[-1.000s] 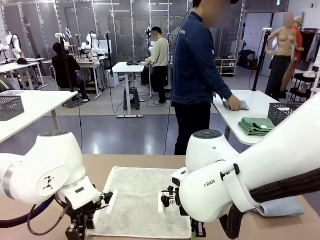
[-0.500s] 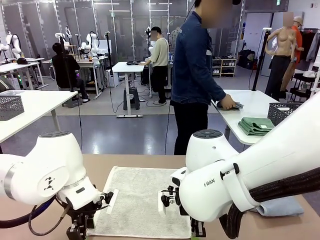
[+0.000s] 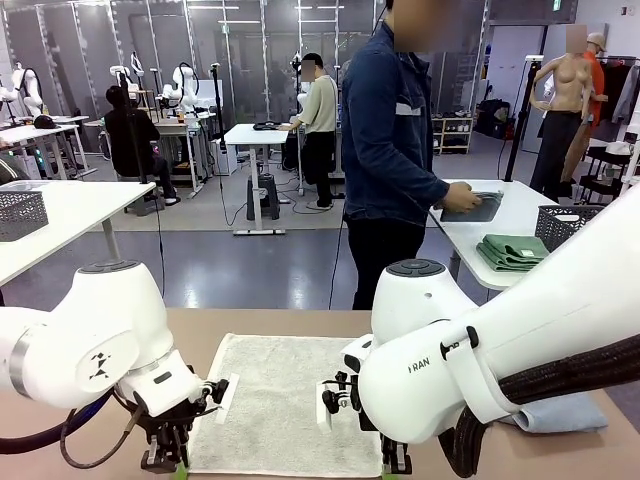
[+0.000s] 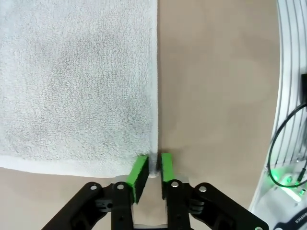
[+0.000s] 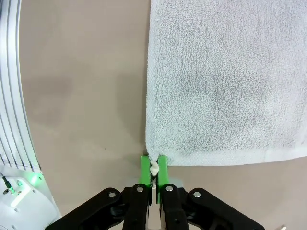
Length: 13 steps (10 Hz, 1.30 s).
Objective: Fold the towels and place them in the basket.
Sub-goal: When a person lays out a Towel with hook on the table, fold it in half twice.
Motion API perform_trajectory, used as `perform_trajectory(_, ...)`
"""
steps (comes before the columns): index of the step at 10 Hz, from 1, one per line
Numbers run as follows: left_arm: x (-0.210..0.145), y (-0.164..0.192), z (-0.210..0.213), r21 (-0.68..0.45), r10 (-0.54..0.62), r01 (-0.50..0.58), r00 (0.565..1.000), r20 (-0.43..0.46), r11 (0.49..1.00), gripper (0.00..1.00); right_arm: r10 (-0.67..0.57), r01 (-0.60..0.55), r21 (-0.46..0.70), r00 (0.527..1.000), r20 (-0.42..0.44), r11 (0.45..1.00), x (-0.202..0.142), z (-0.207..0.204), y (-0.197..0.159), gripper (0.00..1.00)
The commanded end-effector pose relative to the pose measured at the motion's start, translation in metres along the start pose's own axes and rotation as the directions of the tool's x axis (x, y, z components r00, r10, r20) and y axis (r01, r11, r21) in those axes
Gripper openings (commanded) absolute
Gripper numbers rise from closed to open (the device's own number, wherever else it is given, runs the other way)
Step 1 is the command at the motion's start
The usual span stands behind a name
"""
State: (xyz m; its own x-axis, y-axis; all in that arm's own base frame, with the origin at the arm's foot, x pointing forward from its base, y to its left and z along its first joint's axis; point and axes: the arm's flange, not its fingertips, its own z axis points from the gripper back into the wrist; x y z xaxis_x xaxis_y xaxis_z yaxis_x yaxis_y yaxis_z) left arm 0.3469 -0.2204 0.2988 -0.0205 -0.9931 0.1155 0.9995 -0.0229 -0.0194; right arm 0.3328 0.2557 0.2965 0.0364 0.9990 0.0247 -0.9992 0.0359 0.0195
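Note:
The cream towel [image 3: 275,400] lies flat and unfolded on the brown table between my two arms. In the left wrist view the towel [image 4: 76,81] fills the upper left, and my left gripper [image 4: 152,170] is closing on its near corner. In the right wrist view my right gripper [image 5: 154,170] is shut tight on the other near corner of the towel [image 5: 225,76]. From the front, the left gripper [image 3: 165,460] sits low at the towel's near left corner. The blue-grey towel [image 3: 560,412] lies at the right, partly under my right arm. This table's basket is out of view.
A person in a dark blue jacket [image 3: 390,150] stands beyond the far edge, turned to a neighbouring white table [image 3: 520,205] that holds folded green cloths [image 3: 512,250] and a wire basket [image 3: 568,222]. Another wire basket [image 3: 20,212] stands on a table at the left.
My left gripper has shifted slightly right, onto the towel's corner. The right arm is still. The person has turned and lifted a dark cloth at the neighbouring table.

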Motion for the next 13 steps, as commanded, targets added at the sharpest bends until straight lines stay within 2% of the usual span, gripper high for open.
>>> perform_trajectory(1,-0.003,-0.006,-0.012,0.009,0.029,-0.029,0.999,0.013,1.000,0.00,0.019,-0.019,0.013,1.000,0.009,1.000,-0.011,-0.003,0.008,0.00)
perform_trajectory(6,-0.004,-0.008,-0.005,0.047,0.039,-0.042,0.997,0.061,0.998,0.00,0.023,-0.023,0.002,1.000,0.008,1.000,-0.010,0.000,0.012,0.00)
perform_trajectory(7,-0.005,-0.012,0.006,0.035,0.009,-0.011,0.999,0.036,0.999,0.00,0.025,-0.025,-0.007,0.999,0.023,1.000,-0.010,0.007,0.014,0.00)
perform_trajectory(9,-0.004,-0.027,0.035,0.083,0.001,-0.003,1.000,0.018,0.997,0.00,0.052,-0.050,-0.065,0.998,0.032,0.997,-0.003,0.040,0.024,0.00)
perform_trajectory(10,-0.002,-0.034,0.046,0.067,-0.010,0.009,1.000,0.007,0.998,0.00,0.052,-0.048,-0.064,0.997,0.052,0.997,-0.003,0.052,0.028,0.00)
perform_trajectory(13,-0.008,-0.062,0.086,-0.008,-0.028,0.028,0.998,0.052,1.000,0.00,-0.006,0.008,-0.014,0.995,0.105,1.000,-0.006,0.085,0.047,0.00)
